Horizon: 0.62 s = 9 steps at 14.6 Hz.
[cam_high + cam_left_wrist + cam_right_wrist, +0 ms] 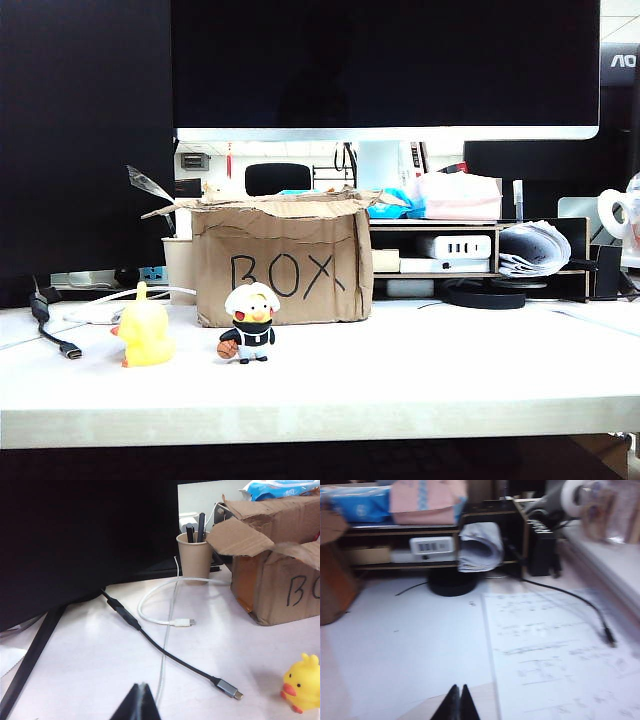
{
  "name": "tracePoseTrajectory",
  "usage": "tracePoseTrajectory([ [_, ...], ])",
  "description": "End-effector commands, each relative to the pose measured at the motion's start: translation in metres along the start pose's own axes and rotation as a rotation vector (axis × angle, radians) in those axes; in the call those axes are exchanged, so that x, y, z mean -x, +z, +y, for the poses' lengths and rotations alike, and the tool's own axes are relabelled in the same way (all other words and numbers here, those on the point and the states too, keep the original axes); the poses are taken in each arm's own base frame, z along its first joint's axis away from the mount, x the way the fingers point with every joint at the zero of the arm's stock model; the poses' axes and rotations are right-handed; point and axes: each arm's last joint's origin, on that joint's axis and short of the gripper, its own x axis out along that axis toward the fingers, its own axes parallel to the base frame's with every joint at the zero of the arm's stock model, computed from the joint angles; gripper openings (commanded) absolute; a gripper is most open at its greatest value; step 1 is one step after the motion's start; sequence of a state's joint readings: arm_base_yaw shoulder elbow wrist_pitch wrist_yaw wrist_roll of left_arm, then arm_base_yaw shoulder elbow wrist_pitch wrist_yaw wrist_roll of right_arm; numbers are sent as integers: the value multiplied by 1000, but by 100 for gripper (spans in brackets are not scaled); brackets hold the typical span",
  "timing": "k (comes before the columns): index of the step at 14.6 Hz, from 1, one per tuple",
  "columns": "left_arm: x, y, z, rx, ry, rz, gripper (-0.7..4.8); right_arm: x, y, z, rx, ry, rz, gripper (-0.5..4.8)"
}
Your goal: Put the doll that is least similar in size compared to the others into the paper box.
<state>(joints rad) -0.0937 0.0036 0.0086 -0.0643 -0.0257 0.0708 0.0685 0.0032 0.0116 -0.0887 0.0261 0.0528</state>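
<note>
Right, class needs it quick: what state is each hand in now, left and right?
Left hand: closed, holding nothing.
Right hand: closed, holding nothing.

Yellow duck doll (145, 335) and white-capped doll (249, 322) in a black shirt stand side by side on the white table (420, 385). Behind: paper cup (194, 556) holding pens, white cable (165, 611), black cable (172, 656), shelf (478, 258) and monitor (385, 65). A printed sheet (555, 655) lies flat.
</note>
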Motion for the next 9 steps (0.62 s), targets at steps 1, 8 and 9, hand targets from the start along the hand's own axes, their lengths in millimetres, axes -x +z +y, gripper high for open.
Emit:
tracePoseTrajectory([
  [1, 0, 1, 0, 0, -2, -14, -5, -1, -1, 0, -3, 3, -4, 1],
  [8, 0, 1, 0, 0, -2, -14, -5, -1, -1, 0, -3, 3, -4, 1],
  [9, 0, 1, 0, 0, -2, -14, -5, -1, -1, 0, -3, 3, -4, 1],
])
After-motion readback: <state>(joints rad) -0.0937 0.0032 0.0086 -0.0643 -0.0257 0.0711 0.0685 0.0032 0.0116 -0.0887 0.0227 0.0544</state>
